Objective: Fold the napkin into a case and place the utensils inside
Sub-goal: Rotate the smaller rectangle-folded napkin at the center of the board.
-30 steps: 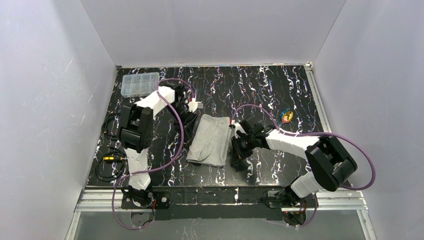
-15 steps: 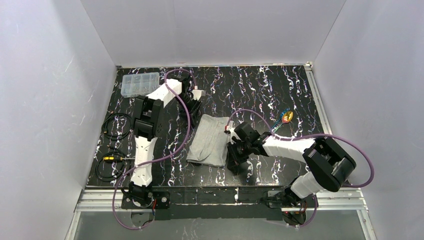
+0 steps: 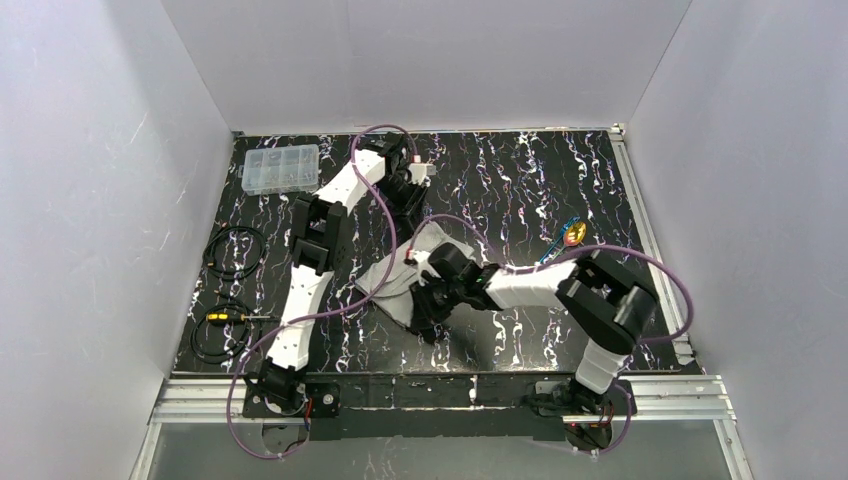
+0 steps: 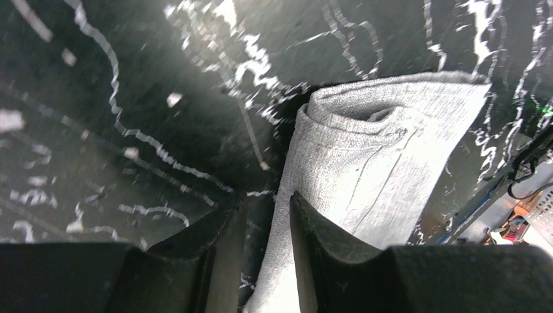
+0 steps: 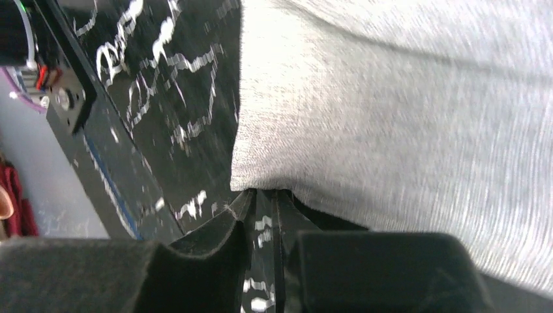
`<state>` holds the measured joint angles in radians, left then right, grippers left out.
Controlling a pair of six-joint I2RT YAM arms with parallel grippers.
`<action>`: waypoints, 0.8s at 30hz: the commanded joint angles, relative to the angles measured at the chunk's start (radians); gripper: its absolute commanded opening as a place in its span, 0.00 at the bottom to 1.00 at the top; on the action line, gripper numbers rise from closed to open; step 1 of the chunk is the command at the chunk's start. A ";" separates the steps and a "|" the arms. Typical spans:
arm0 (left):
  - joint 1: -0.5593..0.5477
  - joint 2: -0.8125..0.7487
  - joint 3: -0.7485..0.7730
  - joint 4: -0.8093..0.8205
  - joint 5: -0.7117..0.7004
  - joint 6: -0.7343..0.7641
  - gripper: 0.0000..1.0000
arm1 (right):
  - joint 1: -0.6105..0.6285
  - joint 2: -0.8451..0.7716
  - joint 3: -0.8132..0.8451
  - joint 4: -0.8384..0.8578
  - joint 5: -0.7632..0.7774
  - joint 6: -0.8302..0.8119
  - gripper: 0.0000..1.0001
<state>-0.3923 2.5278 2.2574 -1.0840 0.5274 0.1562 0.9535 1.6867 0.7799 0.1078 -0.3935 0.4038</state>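
Observation:
The light-grey napkin [image 3: 385,280] lies folded in layers at the table's middle, partly hidden under my right arm. In the left wrist view the napkin [image 4: 378,150] runs up from a rolled far end into my left gripper [image 4: 266,202], whose fingers stand apart at its edge. From above, the left gripper [image 3: 414,203] is behind the cloth. My right gripper [image 3: 418,318] is at the cloth's near side. Its jaws [image 5: 264,192] stand a narrow gap apart with the napkin [image 5: 391,104] corner over the tips. The utensils [image 3: 570,236], gold and blue, lie at the right.
A clear compartment box [image 3: 280,168] stands at the back left. Black cable coils [image 3: 232,250] lie along the left edge. Purple cables loop over both arms. The metal rail [image 3: 440,395] runs along the near edge. White walls enclose the table.
The left gripper moved toward the back and right. The right arm swung left over the cloth, and its jaws parted slightly. The napkin shifted left and turned.

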 commanded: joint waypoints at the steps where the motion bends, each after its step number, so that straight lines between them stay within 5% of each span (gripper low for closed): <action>1: -0.014 0.008 0.090 -0.047 0.132 0.032 0.29 | 0.028 0.124 0.127 0.033 0.096 -0.065 0.25; 5: -0.013 -0.032 0.103 -0.057 0.140 0.068 0.32 | 0.025 0.148 0.188 0.042 0.121 -0.076 0.33; 10: 0.007 -0.191 0.083 -0.085 0.054 0.133 0.36 | 0.011 -0.004 0.193 -0.045 0.126 -0.109 0.41; 18: 0.074 -0.500 -0.197 -0.098 0.005 0.195 0.43 | -0.112 -0.235 0.185 -0.161 0.078 -0.098 0.53; 24: 0.079 -0.717 -0.514 0.028 -0.046 0.264 0.42 | -0.274 -0.082 0.130 0.139 -0.120 0.129 0.27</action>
<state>-0.3000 1.9007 1.9171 -1.1030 0.5232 0.3473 0.7509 1.4849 0.9443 0.0887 -0.3801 0.3836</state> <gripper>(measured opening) 0.423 0.338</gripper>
